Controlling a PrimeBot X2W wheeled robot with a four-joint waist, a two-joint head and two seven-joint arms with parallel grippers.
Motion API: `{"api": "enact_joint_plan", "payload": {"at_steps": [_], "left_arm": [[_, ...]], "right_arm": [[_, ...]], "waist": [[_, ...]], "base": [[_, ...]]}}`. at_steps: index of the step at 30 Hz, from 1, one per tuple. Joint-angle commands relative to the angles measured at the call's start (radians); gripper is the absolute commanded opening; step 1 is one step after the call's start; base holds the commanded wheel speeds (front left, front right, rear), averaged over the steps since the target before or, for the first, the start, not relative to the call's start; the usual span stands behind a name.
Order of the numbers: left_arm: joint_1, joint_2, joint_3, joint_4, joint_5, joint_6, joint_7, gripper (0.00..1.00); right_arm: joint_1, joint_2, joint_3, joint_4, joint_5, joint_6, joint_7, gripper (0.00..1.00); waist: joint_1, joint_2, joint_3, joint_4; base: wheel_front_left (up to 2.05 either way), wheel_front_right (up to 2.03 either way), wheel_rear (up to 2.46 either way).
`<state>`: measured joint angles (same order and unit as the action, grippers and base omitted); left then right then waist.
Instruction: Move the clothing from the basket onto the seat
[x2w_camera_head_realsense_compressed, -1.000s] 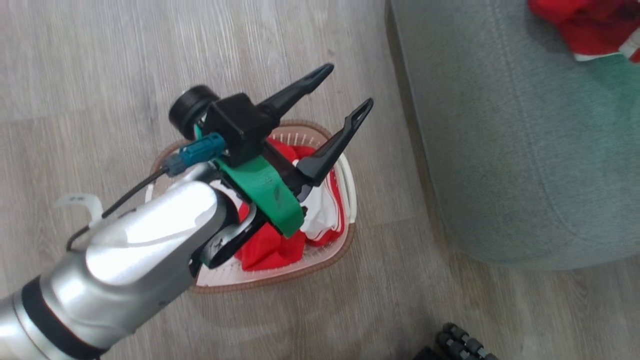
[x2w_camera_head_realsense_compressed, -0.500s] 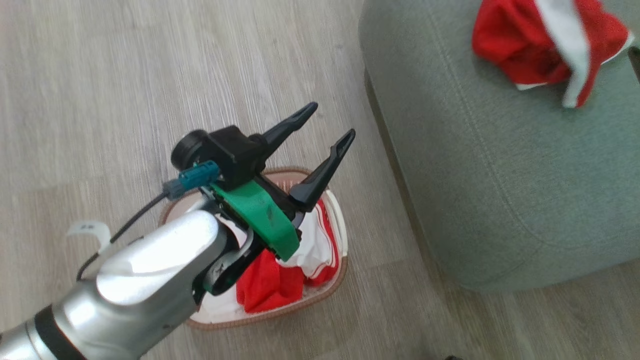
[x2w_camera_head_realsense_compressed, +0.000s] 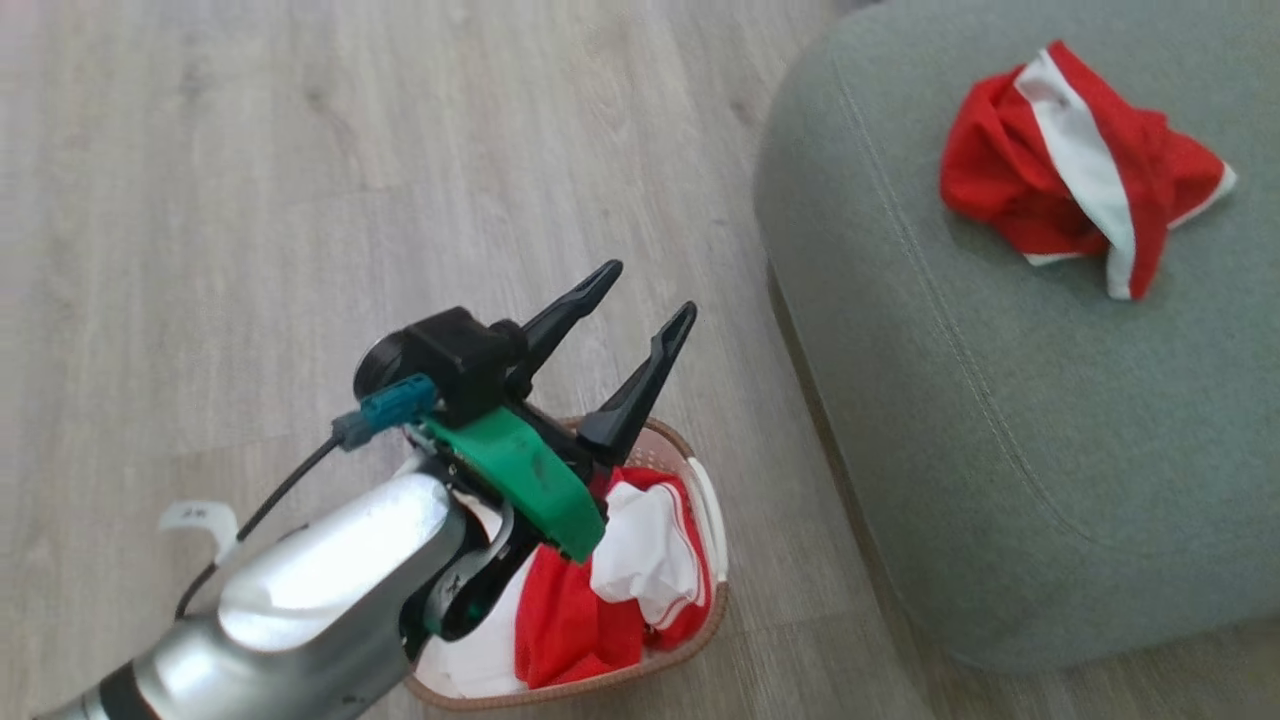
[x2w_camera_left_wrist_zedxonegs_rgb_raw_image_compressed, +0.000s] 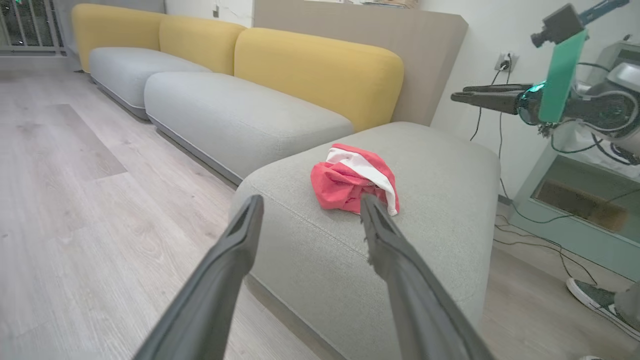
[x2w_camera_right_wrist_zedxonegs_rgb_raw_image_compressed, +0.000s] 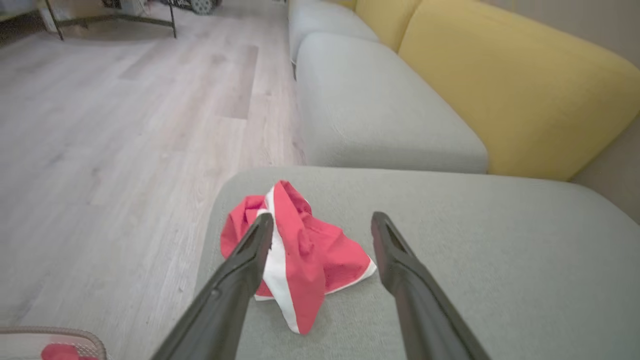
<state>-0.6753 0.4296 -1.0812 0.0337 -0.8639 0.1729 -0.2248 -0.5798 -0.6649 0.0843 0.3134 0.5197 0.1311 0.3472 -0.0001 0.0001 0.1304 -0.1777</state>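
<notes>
Head camera has swung since a second ago, so the whole red-and-white garment (x2w_camera_head_realsense_compressed: 1080, 200) on the seat (x2w_camera_head_realsense_compressed: 1000, 450) now shows, while the left tool (x2w_camera_head_realsense_compressed: 648, 290) hangs released and empty above the basket (x2w_camera_head_realsense_compressed: 720, 605), fingertips past its far rim, more red and white clothing (x2w_camera_head_realsense_compressed: 600, 610) heaped inside. Left wrist view looks between those spread fingers at the garment lying well ahead on the seat. Right wrist view has the right tool (x2w_camera_right_wrist_zedxonegs_rgb_raw_image_compressed: 322, 217) spread wide over the seat, the garment just ahead of its fingertips, the basket's corner at lower left.
</notes>
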Motion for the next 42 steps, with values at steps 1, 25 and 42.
{"api": "enact_joint_plan", "payload": {"at_steps": [1, 25, 42], "left_arm": [[-0.013, 0.019, 0.059, -0.022, -0.01, 0.009, -0.013, 1.0], [0.205, 0.078, 0.261, -0.043, 0.022, 0.095, -0.037, 1.0], [0.485, 0.029, 0.556, -0.081, 0.17, 0.077, -0.037, 1.0]], "right_arm": [[0.041, -0.023, -0.046, -0.089, 0.0, 0.0, -0.027, 1.0], [0.499, 0.314, -0.246, -0.441, -0.138, 0.0, -0.286, 1.0], [0.669, 0.476, -0.187, -0.398, -0.161, 0.0, -0.473, 1.0]], "waist": [[0.0001, -0.0001, -0.037, 0.038], [0.0001, -0.0001, -0.128, 0.245], [0.0001, -0.0001, -0.145, 0.301]], "base": [[0.0, 0.0, 0.0], [0.0, 0.0, 0.0], [0.0, 0.0, 0.0]]}}
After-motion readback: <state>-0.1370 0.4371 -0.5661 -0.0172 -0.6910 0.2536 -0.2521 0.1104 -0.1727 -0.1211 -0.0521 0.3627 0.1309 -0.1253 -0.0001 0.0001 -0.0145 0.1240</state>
